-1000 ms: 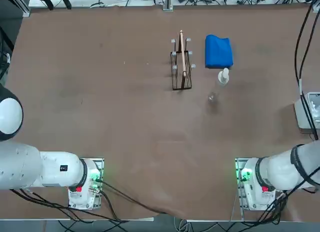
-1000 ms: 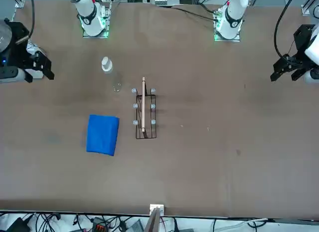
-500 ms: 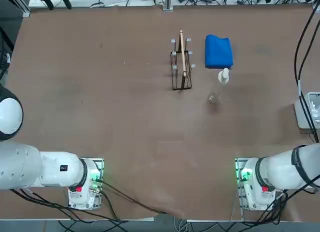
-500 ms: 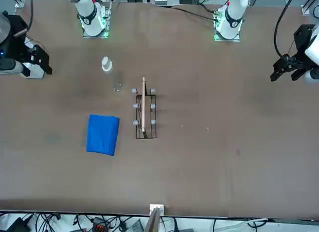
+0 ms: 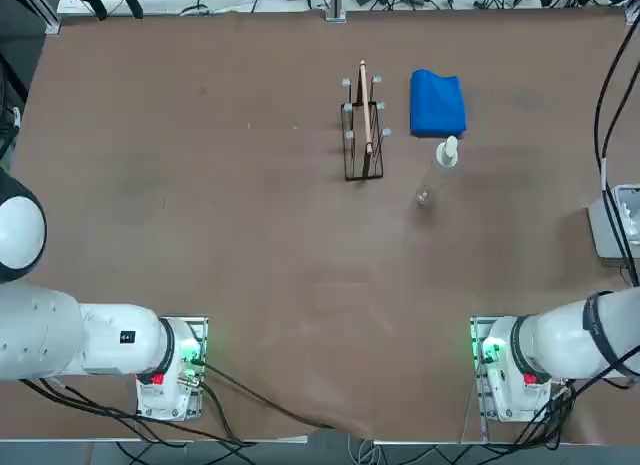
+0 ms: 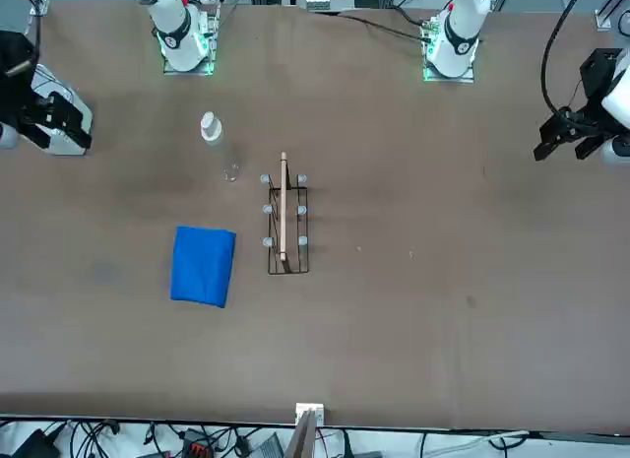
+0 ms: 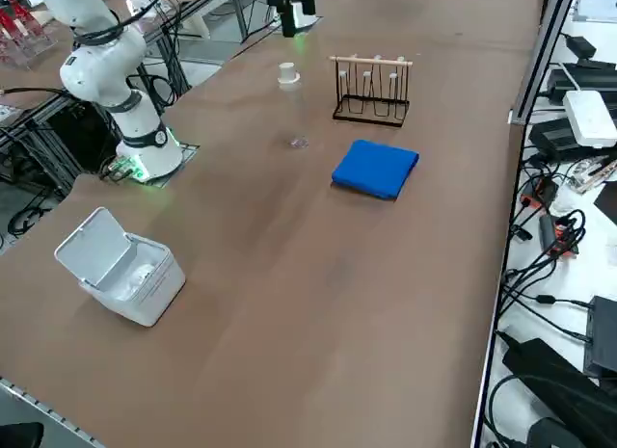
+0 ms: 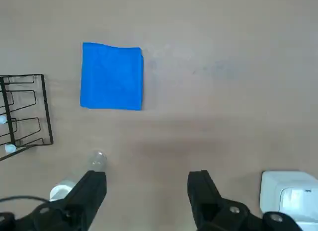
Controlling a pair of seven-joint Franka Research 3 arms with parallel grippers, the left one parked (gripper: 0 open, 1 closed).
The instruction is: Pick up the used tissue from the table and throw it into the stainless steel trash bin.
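Observation:
My right gripper [image 8: 146, 191] hangs open high above the brown table [image 5: 250, 245], with nothing between its fingers. In the front view the right gripper [image 6: 54, 118] sits at the picture's left edge, just over the trash bin [image 6: 69, 135]. The bin [image 7: 125, 275] is a pale grey box at the table's right edge with its lid tipped open. It also shows as the bin [image 5: 612, 225] from above and as the bin [image 8: 290, 193] beside one finger. A pale lump [image 7: 142, 272] lies inside it. No tissue wad shows on the tabletop.
A blue cloth [image 5: 437, 103] lies at the far middle, with a dark wire rack [image 5: 362, 135] holding a thin board to its left. A small bottle with a white cap [image 5: 447, 153] sits nearer me.
In the front view my right gripper has drawn back toward the left edge, uncovering more of the bin under it. Nothing on the table has moved.

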